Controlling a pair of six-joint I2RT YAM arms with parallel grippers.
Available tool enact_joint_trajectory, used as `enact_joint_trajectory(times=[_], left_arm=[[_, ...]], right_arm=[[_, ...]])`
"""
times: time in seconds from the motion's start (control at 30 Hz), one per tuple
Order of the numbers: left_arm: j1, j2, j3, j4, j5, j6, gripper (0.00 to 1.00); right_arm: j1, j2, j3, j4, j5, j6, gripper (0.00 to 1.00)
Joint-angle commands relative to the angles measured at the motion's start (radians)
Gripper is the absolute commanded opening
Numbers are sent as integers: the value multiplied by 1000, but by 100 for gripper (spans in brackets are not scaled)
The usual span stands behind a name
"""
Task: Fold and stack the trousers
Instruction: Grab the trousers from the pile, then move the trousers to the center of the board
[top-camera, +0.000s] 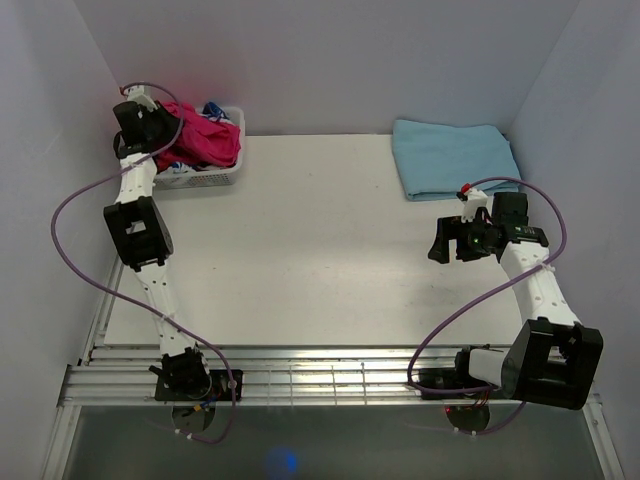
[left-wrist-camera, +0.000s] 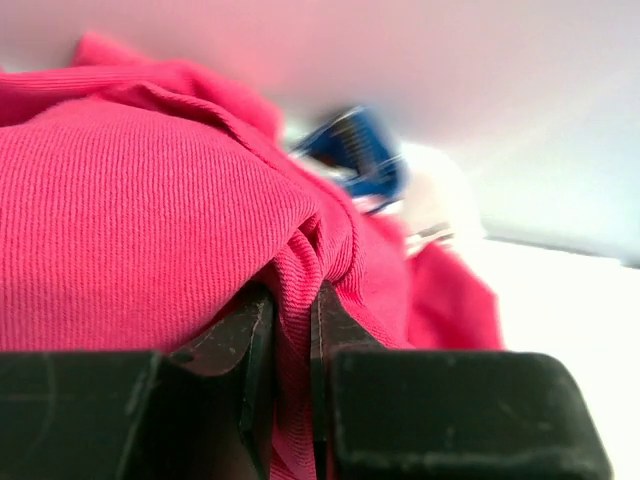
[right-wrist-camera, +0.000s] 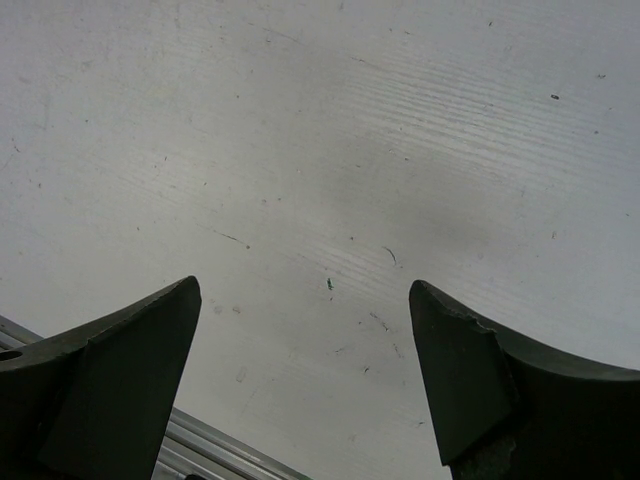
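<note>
- Inside the white basket (top-camera: 218, 181), at the far left corner of the bench (top-camera: 300, 260), the magenta trousers (top-camera: 205, 142) lie bunched in a heap.
- Over the basket, the left jaws are pinched on a ridge of the trousers' ribbed fabric.
- Behind that fold in the basket, a blue patterned garment (left-wrist-camera: 360, 160) pokes out.
- Well to the right of the basket, a folded light blue cloth (top-camera: 452, 158) lies flat.
- Far from the basket, nearer than that cloth, the right jaws gape wide above bare bench, holding nothing.
</note>
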Motion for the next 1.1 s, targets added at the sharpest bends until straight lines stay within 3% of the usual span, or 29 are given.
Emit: enact_joint_trajectory(times=[0.0, 0.13, 0.33, 0.77, 0.9, 1.07], left_arm=[[-32, -212, 34, 285, 208, -152, 0], [-35, -251, 157, 330, 220, -252, 0], [-77, -364, 192, 421, 223, -315, 0], [-308, -633, 146, 563, 243, -313, 0], [-379, -672, 137, 570, 271, -374, 0], [-465, -735, -16, 573, 329, -445, 0]], right_arm=[[4, -32, 46, 7, -20, -12, 90], [4, -50, 51, 16, -18, -14, 90], [4, -69, 51, 38, -18, -31, 90], [4, -84, 75, 72, -34, -32, 90], [4, -79, 87, 78, -38, -31, 90], [4, -75, 112, 81, -55, -28, 90]])
